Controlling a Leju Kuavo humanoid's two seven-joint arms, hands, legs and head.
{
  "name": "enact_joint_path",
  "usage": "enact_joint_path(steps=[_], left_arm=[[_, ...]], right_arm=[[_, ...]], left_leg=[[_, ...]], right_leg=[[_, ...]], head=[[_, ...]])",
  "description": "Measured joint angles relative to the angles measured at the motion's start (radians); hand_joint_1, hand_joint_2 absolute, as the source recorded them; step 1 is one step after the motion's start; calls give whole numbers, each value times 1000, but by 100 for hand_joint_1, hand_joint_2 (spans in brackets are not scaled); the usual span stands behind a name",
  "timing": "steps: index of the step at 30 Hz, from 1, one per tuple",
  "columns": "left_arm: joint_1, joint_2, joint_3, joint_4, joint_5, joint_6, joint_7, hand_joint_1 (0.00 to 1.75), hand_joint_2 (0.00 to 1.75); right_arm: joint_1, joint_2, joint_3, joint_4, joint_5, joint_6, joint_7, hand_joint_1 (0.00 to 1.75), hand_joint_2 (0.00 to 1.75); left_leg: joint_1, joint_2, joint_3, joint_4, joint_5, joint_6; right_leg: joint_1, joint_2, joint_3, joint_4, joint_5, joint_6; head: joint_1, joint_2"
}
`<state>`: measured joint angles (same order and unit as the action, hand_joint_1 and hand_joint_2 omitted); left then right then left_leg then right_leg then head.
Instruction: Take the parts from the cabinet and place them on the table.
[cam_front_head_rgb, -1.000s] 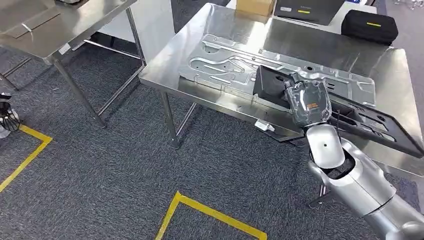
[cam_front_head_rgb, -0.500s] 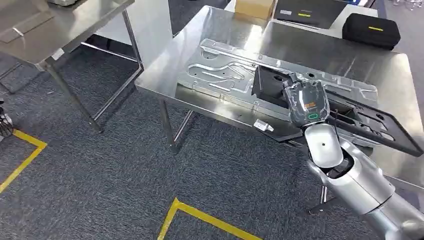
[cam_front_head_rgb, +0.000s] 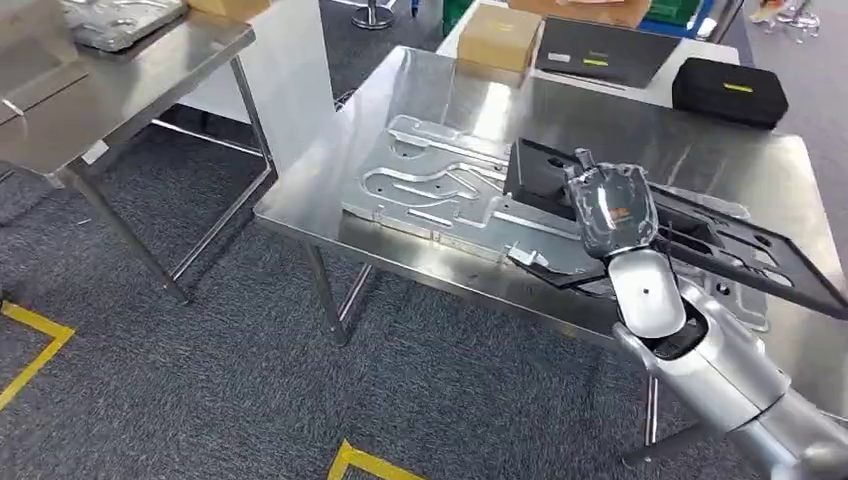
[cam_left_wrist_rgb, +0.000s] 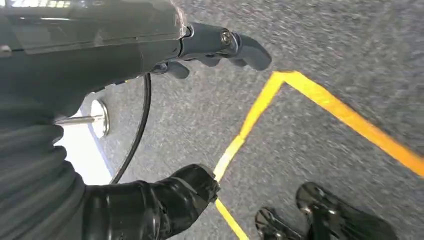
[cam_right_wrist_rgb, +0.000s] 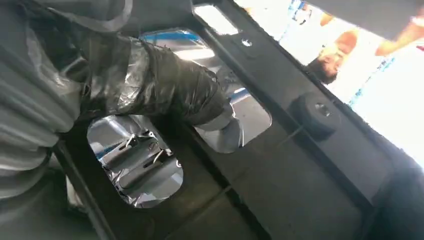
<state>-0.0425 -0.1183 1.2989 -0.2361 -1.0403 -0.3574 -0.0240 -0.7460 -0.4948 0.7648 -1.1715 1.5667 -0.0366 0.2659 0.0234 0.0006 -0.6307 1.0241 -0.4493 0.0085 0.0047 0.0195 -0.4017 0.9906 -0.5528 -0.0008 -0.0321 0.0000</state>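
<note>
My right hand grips a long black plastic frame part by its near edge and holds it tilted above the steel table. Under it a large embossed silver metal panel lies flat on the tabletop. In the right wrist view my taped thumb reaches through a cut-out of the black part, and shiny metal shows through the openings. My left hand hangs over the grey carpet with its fingers apart from the thumb and nothing in it.
A cardboard box, a flat dark case and a black zipped case sit at the table's far side. A second steel table stands at the left. Yellow tape marks the carpet.
The whole picture has shifted as the camera moved closer to the table. The black part in my right hand now lies farther over the tabletop, above the silver panel.
</note>
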Motion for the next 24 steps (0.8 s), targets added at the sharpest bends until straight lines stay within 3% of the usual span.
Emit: enact_joint_path(steps=[2,3,4,6,7,8,9,10,11,12,13,16,17,18,19,20,22,23,24], left_arm=[[-1,-2,0,1,0,0,-1,0,175],[1,-2,0,1,0,0,-4,0,175],[1,-1,0,1,0,1,-5,0,175],[1,-1,0,1,0,3,-8,0,175],[1,-1,0,1,1,4,-11,0,175],[1,-1,0,1,3,6,-17,0,175],[0,-1,0,2,3,6,-22,0,175],[0,-2,0,2,4,6,-27,0,175],[-1,-2,0,2,5,6,-29,0,175],[9,-8,1,3,5,6,-29,0,175],[0,-13,1,7,8,2,-32,0,175],[1,-12,2,8,23,-13,-61,0,175],[0,-13,3,8,23,-16,-62,0,175],[0,-13,4,9,23,-21,-61,0,175],[-1,-15,5,11,23,-27,-61,0,175],[-3,-14,5,12,24,-29,-59,0,175],[-2,-6,6,12,24,-34,-57,0,175],[-1,-2,7,12,24,-36,-55,0,175],[-1,0,8,12,24,-39,-54,0,175]], right_arm=[[-1,0,0,0,0,2,-4,175,175],[-1,0,1,0,0,1,-5,175,175],[-3,1,1,0,0,0,-5,175,175],[5,3,4,2,0,0,-7,175,175],[13,3,8,5,0,0,-9,175,175],[19,5,12,7,0,-1,-10,175,175],[25,6,12,9,0,-1,-10,175,175],[29,7,12,10,0,-2,-10,175,175],[31,7,12,11,0,-3,-9,175,175],[32,7,12,12,0,-4,-9,175,175],[33,6,12,15,1,-8,-9,175,175],[32,7,11,16,0,-13,-16,175,175],[35,7,10,16,0,-14,-18,175,175],[43,8,10,18,0,-17,-22,175,175],[44,10,10,21,0,-18,-27,175,175],[46,12,10,24,0,-18,-32,175,175],[60,22,10,35,0,-18,-40,175,175],[67,26,10,43,0,-18,-41,175,175],[71,30,10,51,0,-18,-42,175,175]], left_leg=[[1,1,33,0,14,18],[-1,2,46,0,6,23],[-4,0,50,0,1,27],[-8,0,61,-1,-9,28],[-10,0,70,-1,-12,28],[-13,-2,80,-1,-21,28],[-16,-5,94,-1,-33,28],[-18,-6,109,-1,-46,27],[-19,-7,125,-1,-58,26],[-15,-7,122,-9,-68,25],[-14,-8,136,-7,-73,20],[-2,-8,139,-23,-53,4],[-7,-8,141,-11,-50,0],[-6,-8,121,33,-46,3],[-7,-8,88,92,-45,3],[-6,-8,41,161,-64,1],[-5,-7,-39,259,-145,-7],[-5,-7,-66,274,-161,-13],[-5,-7,-72,248,-142,-21]], right_leg=[[-2,-2,-4,19,0,5],[-5,-11,-24,68,-3,10],[-8,-14,-76,141,-10,16],[-9,-15,-188,268,-79,19],[-8,-15,-229,296,-125,17],[-7,-15,-253,289,-151,11],[-3,-15,-264,250,-148,2],[4,-15,-263,192,-108,-9],[14,-14,-260,120,-20,-23],[27,-14,-261,51,131,-43],[38,-5,-273,41,196,-48],[54,-9,-240,-6,186,-62],[45,-5,-218,-23,185,-64],[40,-11,-195,-38,183,-64],[38,-11,-185,-41,177,-72],[37,-11,-179,-41,169,-74],[36,-11,-164,-38,152,-73],[33,-9,-158,-33,143,-69],[28,-7,-151,-24,131,-65]], head=[[-2,0],[2,0],[1,0],[1,0],[2,0],[2,0],[2,0],[2,0],[2,0],[3,0],[-5,0],[0,0],[-1,0],[0,0],[-1,0],[-1,0],[-1,0],[-1,0],[-1,0]])
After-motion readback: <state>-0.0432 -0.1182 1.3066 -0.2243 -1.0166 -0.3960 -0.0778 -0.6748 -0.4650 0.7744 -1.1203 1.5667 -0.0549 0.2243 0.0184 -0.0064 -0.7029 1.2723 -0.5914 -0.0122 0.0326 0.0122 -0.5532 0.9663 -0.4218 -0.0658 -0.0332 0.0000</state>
